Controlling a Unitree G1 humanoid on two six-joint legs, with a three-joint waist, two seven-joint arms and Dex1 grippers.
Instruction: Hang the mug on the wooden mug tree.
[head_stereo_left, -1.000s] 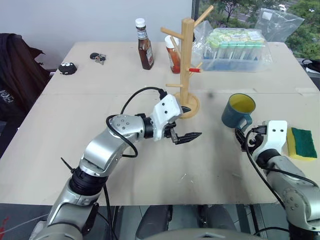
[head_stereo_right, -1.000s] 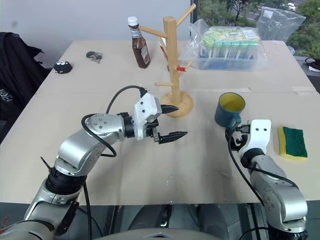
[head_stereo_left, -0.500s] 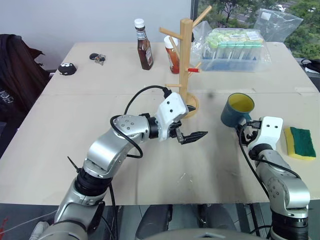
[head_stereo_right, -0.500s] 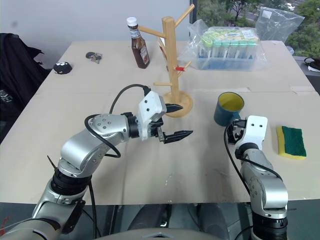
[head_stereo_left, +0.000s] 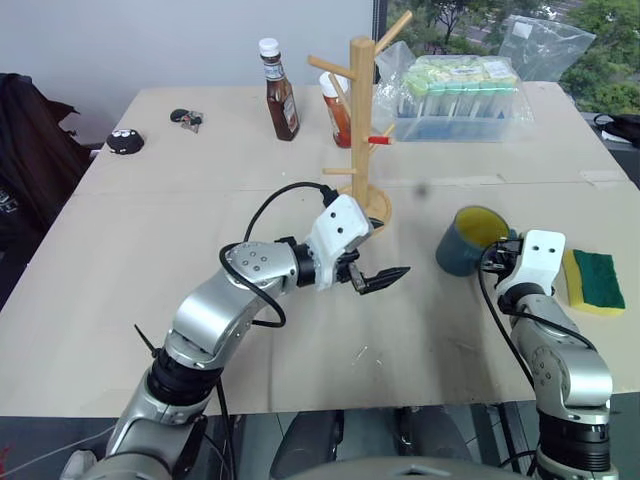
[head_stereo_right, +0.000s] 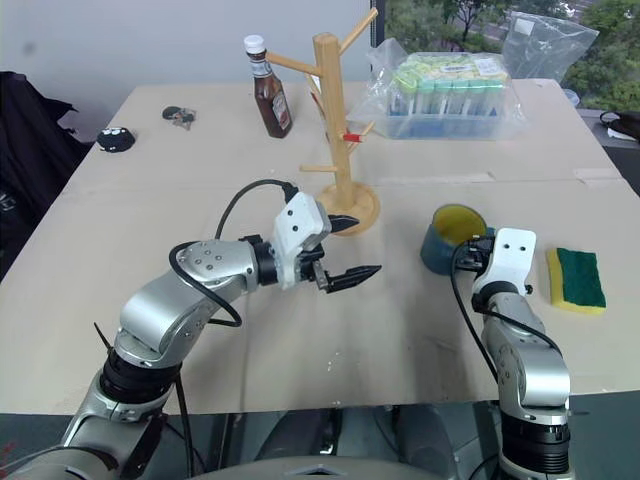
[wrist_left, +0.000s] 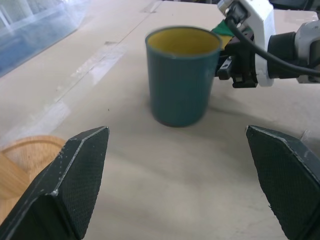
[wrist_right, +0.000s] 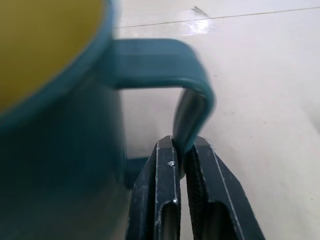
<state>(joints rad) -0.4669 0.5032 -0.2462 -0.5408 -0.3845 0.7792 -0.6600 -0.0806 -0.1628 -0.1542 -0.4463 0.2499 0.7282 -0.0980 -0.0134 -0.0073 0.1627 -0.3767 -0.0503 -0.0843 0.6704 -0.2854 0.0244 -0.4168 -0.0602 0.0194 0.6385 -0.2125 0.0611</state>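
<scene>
Pinched on the loop handle of the dark teal-blue ceramic mug (head_stereo_left: 468, 240), our right gripper (wrist_right: 183, 159) should lift slowly (grip looks thin). Our left gripper (head_stereo_left: 383, 281) hangs wide open, holding nothing.

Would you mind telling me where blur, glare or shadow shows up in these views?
Right wrist view: the mug wall is soft and out of focus close up, with glare on the table behind the handle; left wrist view: the mug is fairly sharp and casts a soft shadow, while the left gripper fingers loom sharp; eye views: even daylight, bright window behind the wooden mug tree.
</scene>
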